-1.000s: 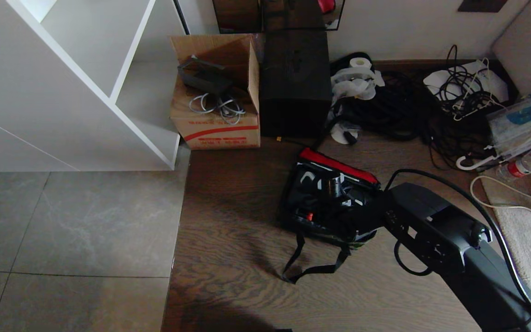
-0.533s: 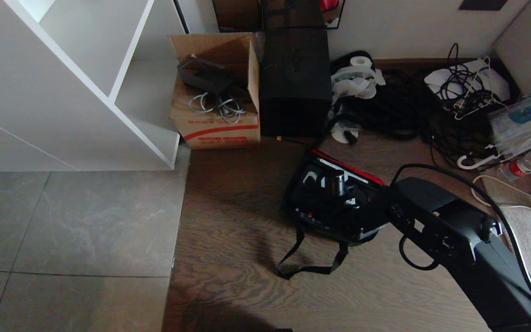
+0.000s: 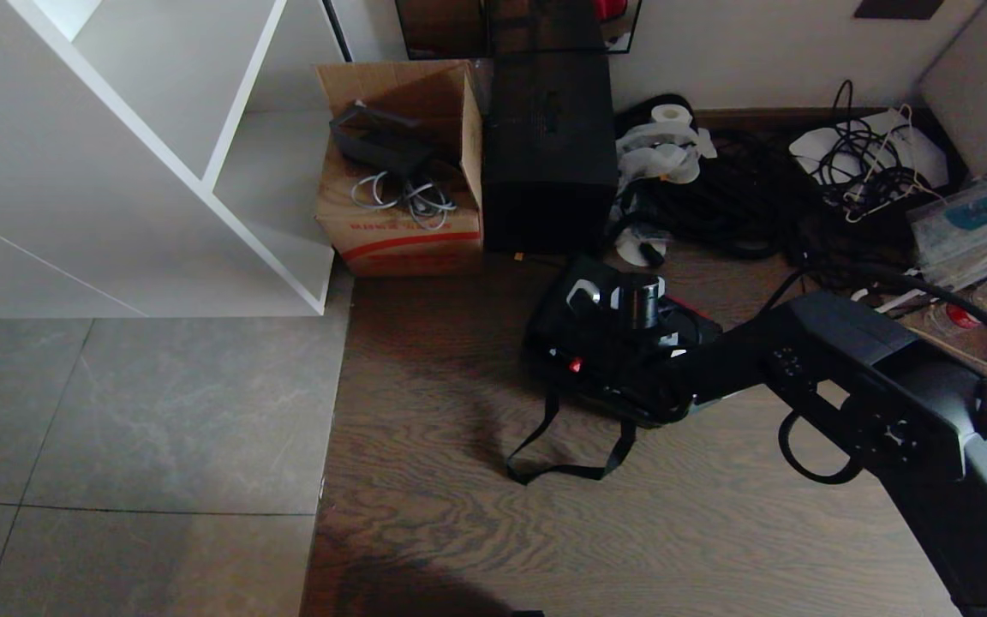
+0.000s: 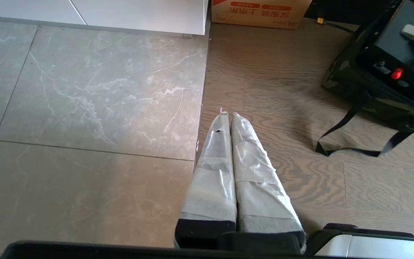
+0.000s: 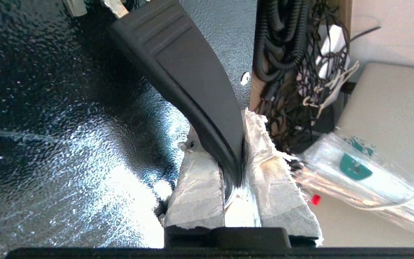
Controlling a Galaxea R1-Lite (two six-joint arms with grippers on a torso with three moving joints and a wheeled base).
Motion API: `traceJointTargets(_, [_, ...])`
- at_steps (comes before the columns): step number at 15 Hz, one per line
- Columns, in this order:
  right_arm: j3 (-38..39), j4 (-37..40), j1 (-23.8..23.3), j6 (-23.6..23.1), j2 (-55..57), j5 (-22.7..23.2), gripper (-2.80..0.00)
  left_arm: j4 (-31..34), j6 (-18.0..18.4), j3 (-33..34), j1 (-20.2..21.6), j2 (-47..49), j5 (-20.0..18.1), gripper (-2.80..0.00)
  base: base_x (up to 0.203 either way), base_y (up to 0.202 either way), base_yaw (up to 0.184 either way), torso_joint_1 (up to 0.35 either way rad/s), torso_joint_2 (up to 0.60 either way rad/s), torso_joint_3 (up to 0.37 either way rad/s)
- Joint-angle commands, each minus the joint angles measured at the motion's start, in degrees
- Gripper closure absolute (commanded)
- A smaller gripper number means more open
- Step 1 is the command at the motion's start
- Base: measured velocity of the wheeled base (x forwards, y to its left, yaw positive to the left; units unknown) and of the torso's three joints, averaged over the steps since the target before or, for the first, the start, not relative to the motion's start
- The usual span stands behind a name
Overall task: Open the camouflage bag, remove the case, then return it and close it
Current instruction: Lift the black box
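Right gripper (image 5: 234, 144) clamped on the handle (image 5: 189, 79) of the case (image 3: 605, 338), centre-right of head view, partly up out of the camouflage bag (image 3: 622, 403). Left gripper (image 4: 228, 118) closed, parked over floor. Risk: handle slips from pads, or bag drags up with case

The case (image 5: 67, 108) has a glossy, pebbled black finish. Between the cloth-taped fingers (image 5: 196, 187), its handle (image 5: 189, 68) looks like smooth matt plastic.

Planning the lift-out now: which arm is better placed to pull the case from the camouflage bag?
Right. The right gripper is shut on the case's handle, over the camouflage bag. The left gripper hangs shut above bare floor, apart from the bag.
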Motion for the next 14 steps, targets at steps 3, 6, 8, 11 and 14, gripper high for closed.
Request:
traceJointTargets(3, [2.14, -0.15, 1.1, 0.8, -4.09, -0.19, 0.0, -0.03, -0.09, 0.61, 0.01, 0.0, 0.05, 0.0, 0.0, 0.0, 0.0, 0.0, 0.0, 0.0])
traceJointTargets(6, [2.54, -0.12, 1.63, 1.07, -5.47, -0.18, 0.0, -0.03, -0.04, 0.62, 0.01, 0.0, 0.05, 0.0, 0.0, 0.0, 0.0, 0.0, 0.0, 0.0])
traceJointTargets(8, [2.53, 1.12, 1.67, 1.02, -7.0, -0.18, 0.0, -0.03, -0.02, 0.62, 0.01, 0.0, 0.05, 0.0, 0.0, 0.0, 0.0, 0.0, 0.0, 0.0])
traceJointTargets(11, [2.92, 1.87, 1.59, 0.91, -9.66, -0.22, 0.0, -0.03, -0.01, 0.62, 0.01, 0.0, 0.05, 0.0, 0.0, 0.0, 0.0, 0.0, 0.0, 0.0])
traceJointTargets(14, [3.59, 4.28, 1.58, 1.03, -11.96, -0.26, 0.0, -0.03, -0.04, 0.62, 0.01, 0.0, 0.05, 0.0, 0.0, 0.0, 0.0, 0.0, 0.0, 0.0])
